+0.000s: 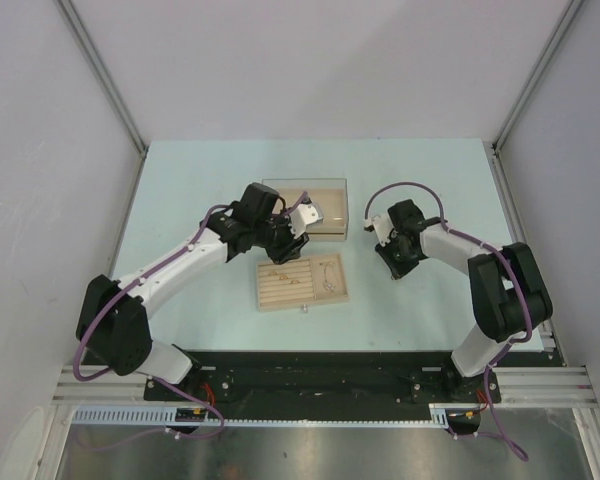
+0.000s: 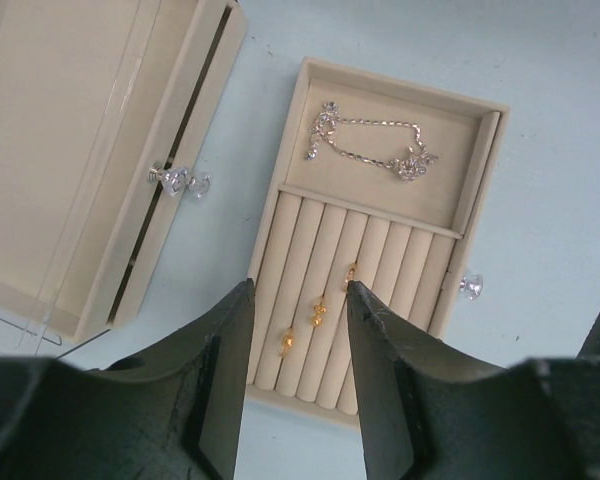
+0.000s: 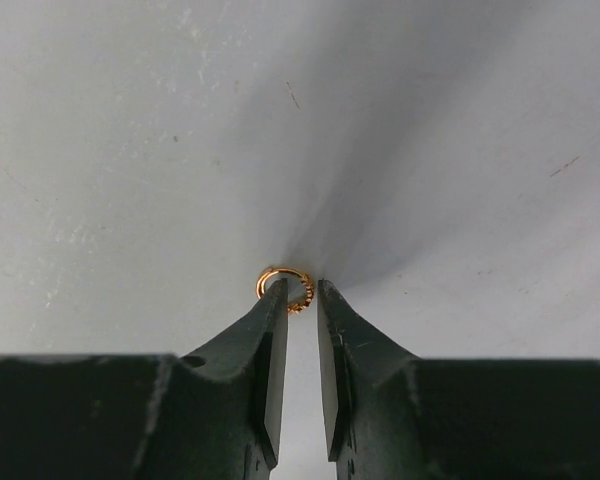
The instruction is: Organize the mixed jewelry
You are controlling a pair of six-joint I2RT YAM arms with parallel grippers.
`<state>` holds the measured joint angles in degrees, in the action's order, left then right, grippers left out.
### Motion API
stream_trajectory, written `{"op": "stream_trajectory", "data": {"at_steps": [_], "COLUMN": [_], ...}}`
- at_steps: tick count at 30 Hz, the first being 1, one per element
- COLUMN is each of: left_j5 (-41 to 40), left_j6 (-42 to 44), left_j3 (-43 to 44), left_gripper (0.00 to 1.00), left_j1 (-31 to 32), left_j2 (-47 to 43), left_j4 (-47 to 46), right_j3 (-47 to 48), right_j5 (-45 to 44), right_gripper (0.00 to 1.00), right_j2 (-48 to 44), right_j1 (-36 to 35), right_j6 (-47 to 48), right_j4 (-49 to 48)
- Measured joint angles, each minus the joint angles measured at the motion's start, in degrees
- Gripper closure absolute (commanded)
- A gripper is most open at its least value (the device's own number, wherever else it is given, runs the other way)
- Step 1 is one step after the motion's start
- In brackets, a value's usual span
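A beige slotted tray [image 2: 450,250] holds a thin silvery chain [image 2: 365,150] in its flat top part and three small gold rings [image 2: 318,312] in the roll slots; the tray also shows in the top view [image 1: 265,295]. My left gripper [image 2: 298,300] hangs open and empty above the tray's slots, as the top view [image 1: 295,238] also shows. My right gripper [image 3: 300,290] is down at the table right of the tray [image 1: 392,262], its jaws a narrow gap apart. A gold ring [image 3: 283,269] lies at its fingertips, partly under the left finger and partly in the gap.
A beige box [image 2: 70,150] with a clear lid and a crystal knob [image 2: 170,178] stands behind the tray; it shows in the top view [image 1: 325,190] too. The tray's own crystal knob [image 2: 470,286] sticks out at its side. White walls enclose the table.
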<state>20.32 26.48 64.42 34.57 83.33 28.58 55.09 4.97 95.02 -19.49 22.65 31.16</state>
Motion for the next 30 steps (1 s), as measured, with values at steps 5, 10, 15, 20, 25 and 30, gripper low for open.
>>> {"op": "stream_trajectory", "data": {"at_steps": [5, 10, 15, 20, 25, 30], "left_j5": [0.00, 0.00, 1.03, 5.42, 10.16, 13.35], "left_j6": [0.00, -0.04, -0.39, -3.19, -7.78, -15.30], "left_j3": [-0.85, -2.43, -3.56, -5.86, -5.86, -4.96], "left_gripper": [0.52, 0.51, 0.51, 0.51, 0.51, 0.50], "left_j1": [-0.26, -0.74, -1.70, -2.45, -2.47, -2.47], "left_j2": [0.00, -0.59, -2.45, -5.68, -6.08, -4.94], "left_j4": [-0.42, -0.66, -1.79, -5.46, -10.40, -15.89], "right_j3": [0.00, 0.00, 0.00, 1.68, 9.03, 18.29], "right_j5": [-0.57, -1.07, -1.16, -1.07, -1.09, -1.79], "right_gripper": [0.95, 1.00, 1.00, 1.00, 1.00, 1.00], "right_j2": [0.04, 0.04, -0.28, -2.97, -6.64, -9.03], "right_j1": [-0.35, -0.46, -0.57, -1.38, -4.55, -9.84], "right_j6": [-0.13, -0.48, -0.57, -0.61, -1.03, -1.14], "right_j4": [-0.09, -0.22, -0.09, 2.40, 5.16, 6.80]}}
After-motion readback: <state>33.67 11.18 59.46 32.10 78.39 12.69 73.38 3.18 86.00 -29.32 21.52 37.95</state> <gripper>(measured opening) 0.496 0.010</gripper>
